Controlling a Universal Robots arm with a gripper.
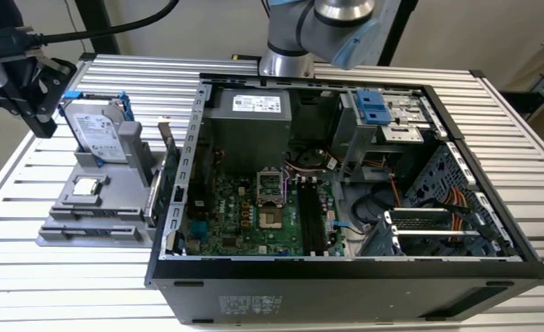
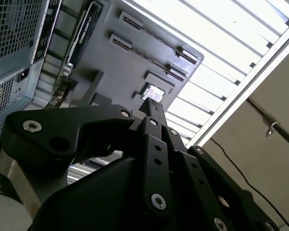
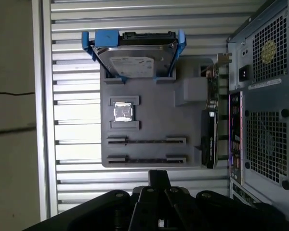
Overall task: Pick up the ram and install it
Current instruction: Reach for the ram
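Observation:
The ram is in view; two thin dark sticks stand on the fixture, and none is between my fingers. My black gripper (image 1: 39, 123) hangs at the exterior view's left, above the table just beside the upright hard drive (image 1: 97, 131). In both wrist views its fingers (image 2: 154, 109) (image 3: 159, 175) meet in one narrow tip, shut with nothing in it. The grey fixture (image 3: 149, 110) lies below, and its two long slot holders (image 3: 147, 141) each hold a ram stick. The motherboard (image 1: 244, 214) lies inside the open case, with long black slots (image 1: 311, 218).
The fixture (image 1: 73, 211) also carries a square silver CPU chip (image 1: 87, 185) (image 3: 123, 111) and a green card with a metal bracket (image 1: 169, 155) (image 3: 209, 125) next to the case wall. The open computer case (image 1: 346, 277) takes up the slatted table's middle. The arm's base (image 1: 286, 59) stands behind it.

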